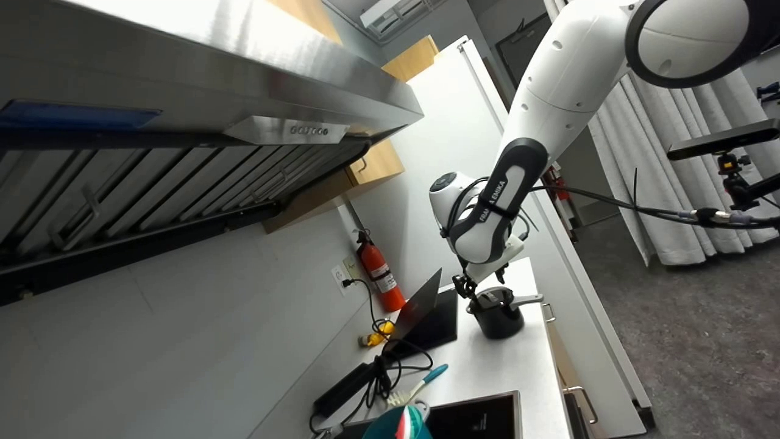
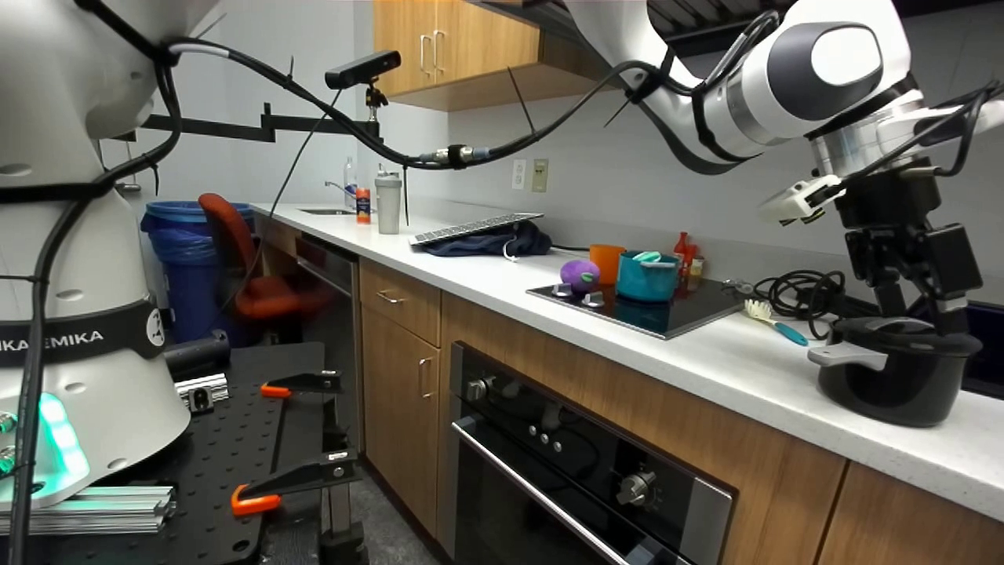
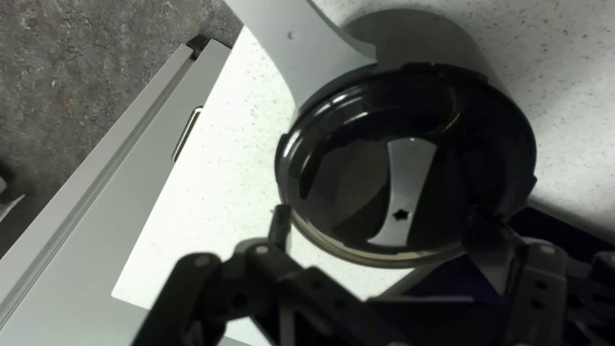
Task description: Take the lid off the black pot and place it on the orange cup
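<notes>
The Robotiq gripper (image 3: 382,215) hangs over the black saucepan (image 2: 894,384), its jaws released and spread wide. In the wrist view the dark lid (image 3: 348,190) sits on the saucepan, its grey bar handle (image 3: 408,182) showing between the fingertips (image 3: 281,226); whether either touches the lid, I cannot tell. The saucepan stands upright on the white countertop (image 2: 753,377), its long grey handle (image 2: 847,355) pointing towards the front edge. In an exterior view the orange cup (image 2: 607,260) stands well apart from it, partly hidden behind a purple toy (image 2: 579,275) and just beside a turquoise pot (image 2: 648,278). A turquoise-handled utensil (image 2: 790,333) lies between the black cooktop (image 2: 659,320) and the saucepan. Near the saucepan, in an exterior view, is a dark laptop-like device (image 1: 440,323), with a red fire extinguisher (image 1: 381,274) by the wall.
</notes>
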Controlling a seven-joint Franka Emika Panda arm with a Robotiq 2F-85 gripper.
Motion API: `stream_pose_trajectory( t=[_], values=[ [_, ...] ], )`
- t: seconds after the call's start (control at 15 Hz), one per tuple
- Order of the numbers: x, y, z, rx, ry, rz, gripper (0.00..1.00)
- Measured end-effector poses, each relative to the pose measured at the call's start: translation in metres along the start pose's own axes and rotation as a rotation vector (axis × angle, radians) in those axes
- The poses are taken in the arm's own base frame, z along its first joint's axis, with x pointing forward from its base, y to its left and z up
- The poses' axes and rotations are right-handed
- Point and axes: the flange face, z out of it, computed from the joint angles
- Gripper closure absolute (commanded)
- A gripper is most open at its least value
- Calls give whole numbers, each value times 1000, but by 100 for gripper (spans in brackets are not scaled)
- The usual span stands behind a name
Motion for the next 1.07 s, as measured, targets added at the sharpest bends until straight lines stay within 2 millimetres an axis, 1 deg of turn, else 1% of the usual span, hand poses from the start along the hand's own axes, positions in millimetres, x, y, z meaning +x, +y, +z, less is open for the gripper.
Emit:
stream_pose_trajectory(
  t=[0.27,0.4,0.47,0.53,0.6,0.67,0.87,1.07],
  values=[
    [5,-2,-1,0,11,0,71],
    [7,-2,-3,1,16,1,84],
    [8,-2,-4,2,19,1,93],
    [8,-2,-4,2,20,1,99],
    [9,-2,-5,3,21,1,100],
    [9,-3,-5,3,22,1,97],
    [10,-4,-7,5,26,0,96],
    [12,-7,-14,11,34,-14,96]
  ],
)
